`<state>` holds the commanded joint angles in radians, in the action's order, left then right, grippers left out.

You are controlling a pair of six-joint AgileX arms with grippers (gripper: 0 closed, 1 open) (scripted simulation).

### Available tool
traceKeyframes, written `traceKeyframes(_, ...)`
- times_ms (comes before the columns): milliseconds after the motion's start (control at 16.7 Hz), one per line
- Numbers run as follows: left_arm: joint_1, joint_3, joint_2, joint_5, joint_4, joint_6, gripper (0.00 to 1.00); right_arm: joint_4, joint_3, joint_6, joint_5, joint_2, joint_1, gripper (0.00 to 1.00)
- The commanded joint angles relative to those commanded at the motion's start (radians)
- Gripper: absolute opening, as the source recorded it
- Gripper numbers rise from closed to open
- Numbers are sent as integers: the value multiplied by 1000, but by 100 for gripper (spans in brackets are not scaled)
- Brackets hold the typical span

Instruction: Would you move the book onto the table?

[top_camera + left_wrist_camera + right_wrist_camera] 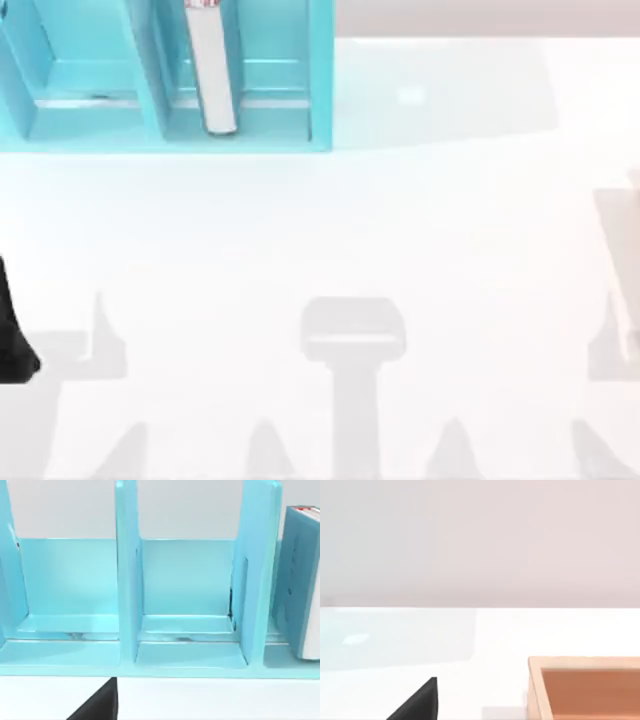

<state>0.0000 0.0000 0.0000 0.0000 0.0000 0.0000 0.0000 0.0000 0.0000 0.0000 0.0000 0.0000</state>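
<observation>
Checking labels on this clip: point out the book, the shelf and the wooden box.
book (212,75), top view, white page edges.
shelf (127,580), left wrist view, upright divider.
wooden box (535,690), right wrist view, near rim.

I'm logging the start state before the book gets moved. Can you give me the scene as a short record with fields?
book: upright in the shelf's rightmost compartment, page edges up
shelf: teal, at the table's far left
table: white
wooden box: in the right wrist view, on the table
left arm: at the table's left edge, away from the book
task status: not yet begun
</observation>
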Motion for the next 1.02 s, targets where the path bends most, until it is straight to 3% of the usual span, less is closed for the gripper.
traceKeyframes(240, -10, 20, 31, -7, 28, -1, 100, 0, 0, 0, 0, 0, 0, 100)
traceKeyframes(480, -63, 121, 221, -49, 175, -1, 100, 0, 0, 0, 0, 0, 0, 100)
traceKeyframes(1020, -252, 455, 1168, -217, 683, -4, 100, 0, 0, 0, 0, 0, 0, 100)
